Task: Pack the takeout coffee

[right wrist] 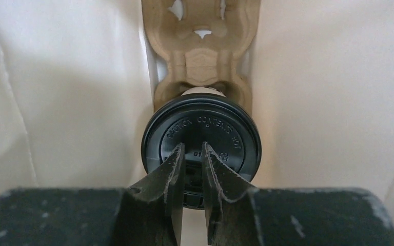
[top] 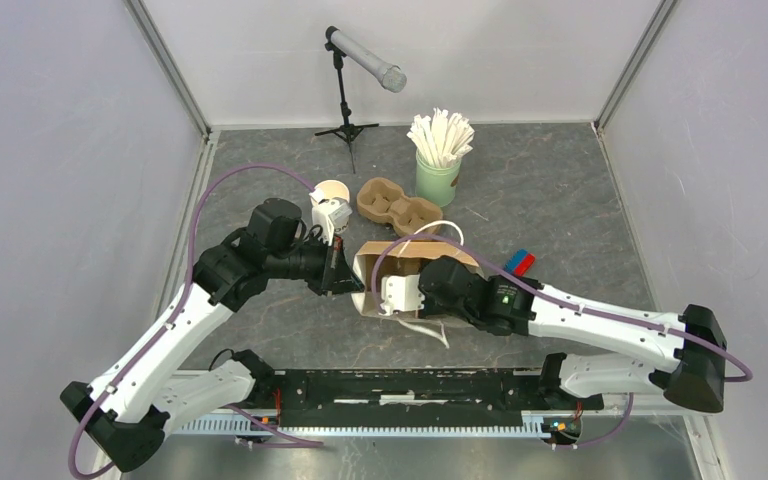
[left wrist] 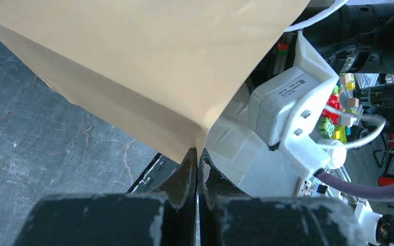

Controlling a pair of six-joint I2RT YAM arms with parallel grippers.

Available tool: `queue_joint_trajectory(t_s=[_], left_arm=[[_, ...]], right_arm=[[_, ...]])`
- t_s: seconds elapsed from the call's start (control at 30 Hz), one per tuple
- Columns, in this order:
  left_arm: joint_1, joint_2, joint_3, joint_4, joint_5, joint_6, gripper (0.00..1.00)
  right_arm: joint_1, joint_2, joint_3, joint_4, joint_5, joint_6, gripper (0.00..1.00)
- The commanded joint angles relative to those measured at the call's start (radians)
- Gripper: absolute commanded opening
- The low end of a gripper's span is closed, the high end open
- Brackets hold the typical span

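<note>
Right claw (right wrist: 193, 146), takeout coffee (right wrist: 200, 125) lid-first

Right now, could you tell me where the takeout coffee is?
Right wrist view: the takeout coffee sits in a cardboard carrier inside the paper bag, mid-table.

grey table (top: 560, 180): bag (top: 372, 272), pulp carrier (top: 398, 205), straw cup (top: 437, 182), mic stand (top: 345, 110)

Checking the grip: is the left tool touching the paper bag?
Touching. The left wrist view shows the left tool shut on a corner of the paper bag.
</note>
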Motion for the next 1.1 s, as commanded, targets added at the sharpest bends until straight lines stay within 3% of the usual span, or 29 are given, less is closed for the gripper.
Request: queue_joint_trajectory(t_s=[0.0, 0.33, 1.07], left_arm=[[0.004, -0.023, 0.005, 0.015, 0.017, -0.035, 0.02], [0.004, -0.03, 0.004, 0.014, 0.017, -0.044, 0.02], [0.004, -0.028, 0.01, -0.005, 0.011, -0.027, 0.02]], right_arm=[[-0.015, -0.044, -0.051, 0.085, 0.047, -0.008, 0.23], [-0.027, -0.073, -0.066, 0.081, 0.031, 0.001, 0.23], [-0.026, -0.108, 0.153, -0.096, -0.042, 0.08, 0.25]])
